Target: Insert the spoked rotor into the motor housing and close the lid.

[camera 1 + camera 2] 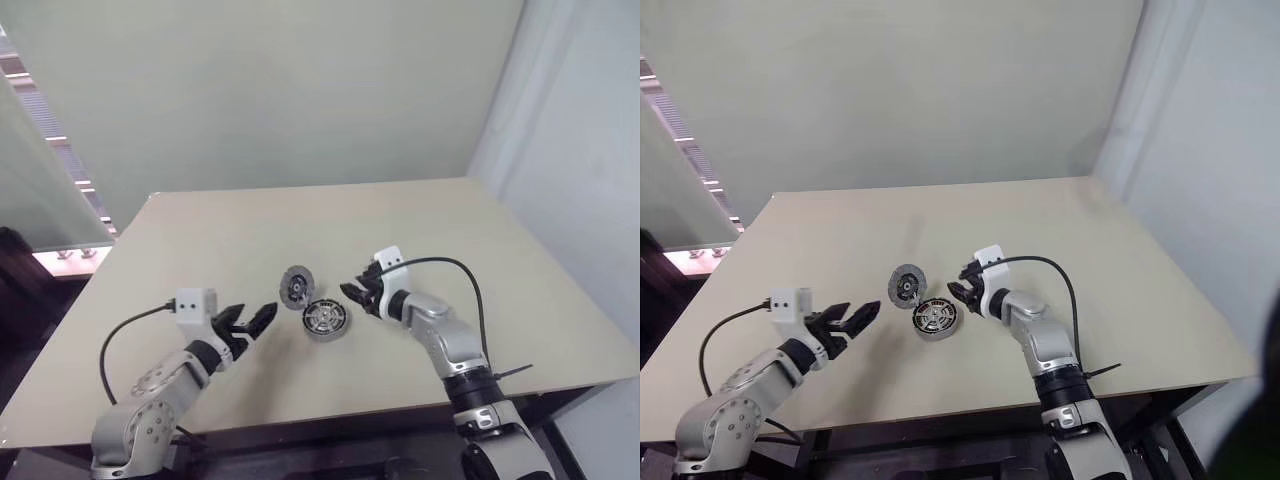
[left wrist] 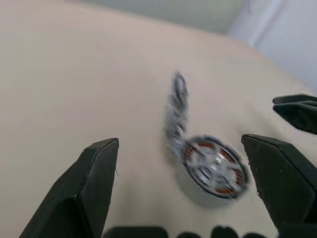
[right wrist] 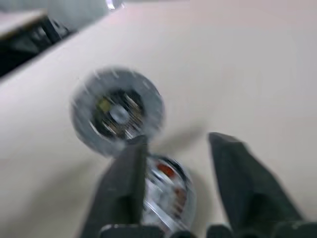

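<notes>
**Housing and upright disc sit between two empty grippers**

On the beige table (image 1: 420, 230), near its front-centre, the motor housing (image 1: 326, 319) rests flat. It is a small round shallow metal cup with a silver outer wall; the left wrist view shows copper-orange windings ringed around a silver hub, with silver spokes lying across the top of them. Whether those spokes belong to a spoked rotor seated inside cannot be told for sure.

Just beyond the housing and slightly to its left stands a second round part (image 1: 297, 286), housing-sized, with a bright grey rim and a dark spoked centre. It stands on its edge rather than lying flat: the head views show its face, and the left wrist view shows it nearly edge-on, its lower rim at or touching the housing's far-left rim. It is blurred, so whether this is the lid or the rotor cannot be settled.

The left gripper (image 1: 262, 318) hangs left of the housing, near it but apart, its black fingers spread wide and holding nothing. The right gripper (image 1: 358, 297) hangs just right of the housing, its fingers parted with a gap between them, also empty and touching neither part.
</notes>
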Robot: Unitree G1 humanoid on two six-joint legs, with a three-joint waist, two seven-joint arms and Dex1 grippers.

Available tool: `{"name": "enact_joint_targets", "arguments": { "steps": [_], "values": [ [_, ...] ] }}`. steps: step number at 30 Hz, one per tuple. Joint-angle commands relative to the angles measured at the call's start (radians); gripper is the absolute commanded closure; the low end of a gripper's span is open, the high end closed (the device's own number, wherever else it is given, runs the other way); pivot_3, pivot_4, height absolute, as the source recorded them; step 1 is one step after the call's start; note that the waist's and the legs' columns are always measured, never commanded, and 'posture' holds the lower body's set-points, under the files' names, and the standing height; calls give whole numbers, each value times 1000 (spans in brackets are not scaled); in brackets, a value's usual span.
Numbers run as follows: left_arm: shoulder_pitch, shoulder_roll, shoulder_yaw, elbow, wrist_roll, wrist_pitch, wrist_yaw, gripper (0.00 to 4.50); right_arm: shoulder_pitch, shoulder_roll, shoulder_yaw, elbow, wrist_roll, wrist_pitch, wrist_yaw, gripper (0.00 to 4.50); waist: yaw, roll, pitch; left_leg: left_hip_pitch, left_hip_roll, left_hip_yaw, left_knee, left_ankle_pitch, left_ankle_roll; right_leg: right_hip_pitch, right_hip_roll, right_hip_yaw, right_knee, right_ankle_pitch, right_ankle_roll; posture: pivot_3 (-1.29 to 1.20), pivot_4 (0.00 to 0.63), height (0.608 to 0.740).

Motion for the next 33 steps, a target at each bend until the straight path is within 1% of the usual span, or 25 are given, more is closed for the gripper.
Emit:
{"name": "enact_joint_targets", "arguments": {
  "steps": [1,3,13,22,24,27,28,31,33],
  "values": [
    [-12,4,46,3,48,-102,-29,235,-63,28,4,70,-9,-46,-38,3826,0,0,0,0,0,0,0,0,0,0,0,0,0,0,0,0,0,740],
    [-8,-4,54,4,51,-114,-30,235,-86,36,39,150,-42,-90,-35,4467,0,0,0,-1,-1,1,0,0,0,0,-1,0,-1,1,1,0,0,740],
    [31,-43,48,-37,64,-114,-24,235,-95,32,141,474,-160,-220,-23,4467,-1,0,0,-1,-1,1,-2,0,0,-1,-1,1,-1,1,3,0,0,740],
    [27,-44,54,-28,69,-110,-30,235,-111,30,95,408,-125,-232,18,4467,-1,0,0,3,-1,1,-1,0,0,2,-1,0,0,1,3,0,0,740],
    [18,-45,51,-20,68,-106,-29,235,-111,20,96,349,-119,-220,45,4467,-1,0,0,2,-1,0,-2,0,0,1,-1,0,0,1,3,0,0,740],
    [8,-50,49,-14,61,-93,-24,235,-105,-3,114,275,-132,-217,75,3888,-1,0,0,1,-1,0,-2,0,0,0,-1,0,0,2,3,0,0,740],
    [5,-53,50,-12,51,-83,-24,235,-103,-28,143,242,-153,-210,105,3533,-1,0,0,1,-1,0,-2,0,0,0,-1,0,0,2,3,0,0,740],
    [-7,-66,65,-13,2,8,18,859,-108,-114,211,146,-214,-230,170,2499,-1,0,0,1,-1,0,-1,0,0,0,-1,0,-1,2,3,0,0,740],
    [-15,-77,72,-13,-18,30,30,1517,-117,-161,243,102,-232,-208,216,1830,-1,-1,0,1,-1,0,-1,0,1,1,-1,0,0,2,3,0,0,740]
  ]
}}
